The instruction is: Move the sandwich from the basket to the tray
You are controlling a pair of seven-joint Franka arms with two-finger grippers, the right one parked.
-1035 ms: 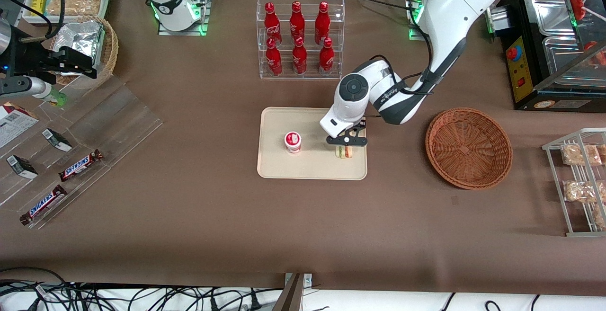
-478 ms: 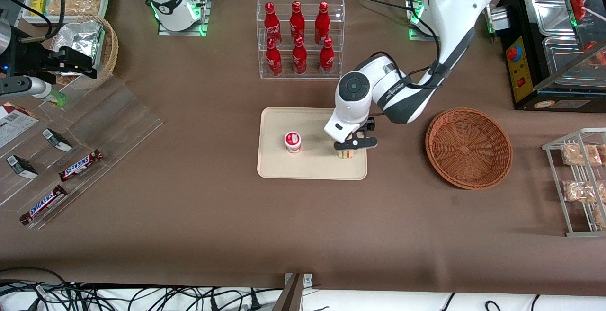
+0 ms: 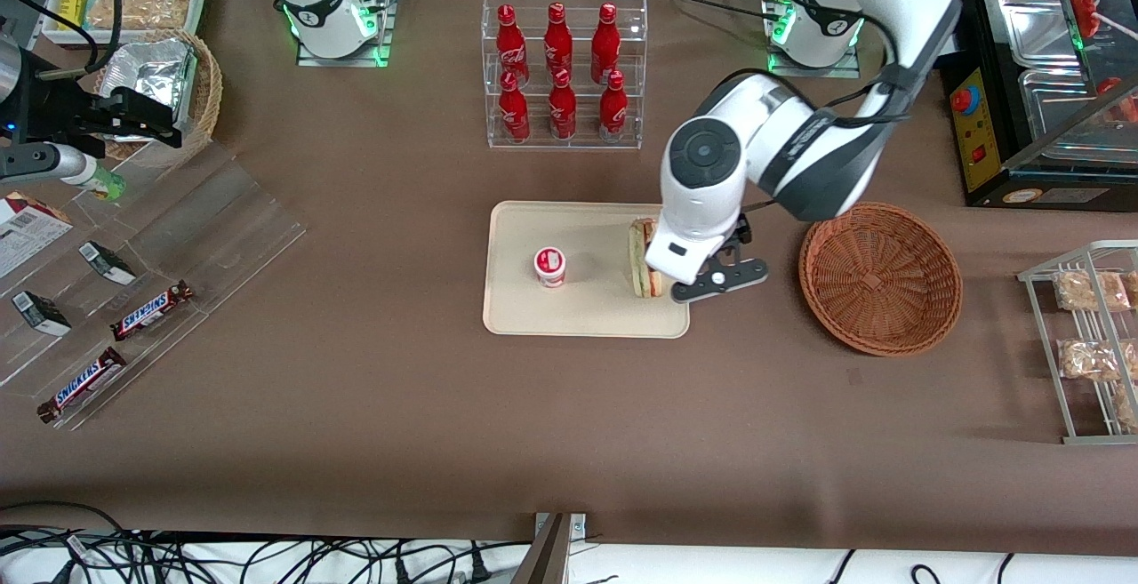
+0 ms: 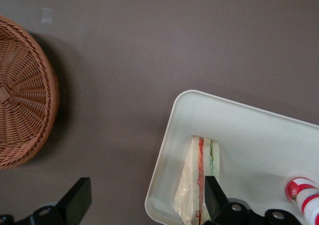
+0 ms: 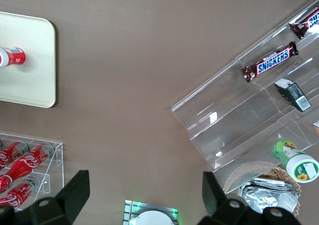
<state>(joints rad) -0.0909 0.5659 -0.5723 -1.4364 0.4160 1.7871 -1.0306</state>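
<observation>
The sandwich (image 3: 642, 258) stands on edge on the cream tray (image 3: 578, 313), at the tray's end toward the basket. It also shows in the left wrist view (image 4: 198, 177), on the tray (image 4: 259, 135) near its rounded corner. My left gripper (image 3: 718, 278) is open and empty. It hangs above the tray's edge and the bare table between the tray and the reddish-brown wicker basket (image 3: 879, 277). In the wrist view the gripper (image 4: 144, 205) has its fingers wide apart, one finger (image 4: 213, 195) over the sandwich. The basket (image 4: 22, 95) holds nothing.
A small white cup with a red lid (image 3: 550, 266) stands on the tray beside the sandwich. A clear rack of red bottles (image 3: 563, 73) is farther from the camera. A wire rack of snack packs (image 3: 1089, 335) and a black machine (image 3: 1022, 95) stand at the working arm's end.
The gripper has opened and let go of the sandwich, then risen and moved toward the basket. The sandwich stays on the tray and now shows for the most part.
</observation>
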